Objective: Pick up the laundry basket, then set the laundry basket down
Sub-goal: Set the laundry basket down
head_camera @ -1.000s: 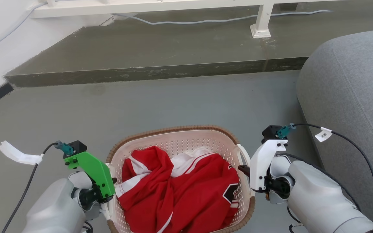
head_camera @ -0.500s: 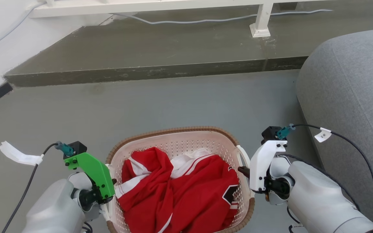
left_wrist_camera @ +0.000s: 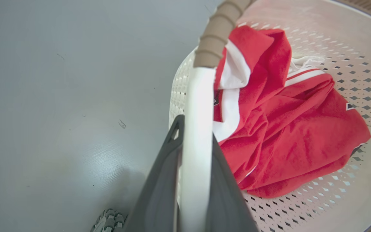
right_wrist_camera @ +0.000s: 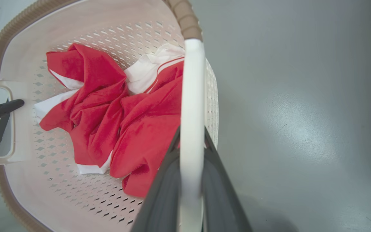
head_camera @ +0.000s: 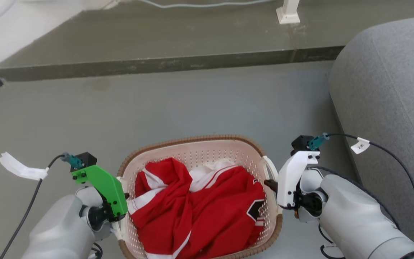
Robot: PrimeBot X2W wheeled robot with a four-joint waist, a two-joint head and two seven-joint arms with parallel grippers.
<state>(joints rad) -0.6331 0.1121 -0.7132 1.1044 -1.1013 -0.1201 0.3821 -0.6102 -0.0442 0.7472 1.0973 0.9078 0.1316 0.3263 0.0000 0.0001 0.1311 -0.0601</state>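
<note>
Left end effector (left_wrist_camera: pixel 195 133) and right end effector (right_wrist_camera: pixel 191 135) each pinch a white handle (left_wrist_camera: pixel 199 96) of the laundry basket (head_camera: pixel 207 155), which looks light, stiff and best carried there.

One laundry basket (head_camera: pixel 199 153); one red-and-white jersey (head_camera: pixel 207 212) inside it; two grippers, the left gripper (head_camera: pixel 124 197) and the right gripper (head_camera: pixel 270 186), at its two white handles (head_camera: pixel 272 168); one grey sofa (head_camera: pixel 390 90) right of it.

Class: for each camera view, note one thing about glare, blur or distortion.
Head view: soft even light, laundry basket sharp. Left wrist view: the near handle is blurred and washed out. Right wrist view: a pale sheen on the floor; the rim bows with the wide lens.
</note>
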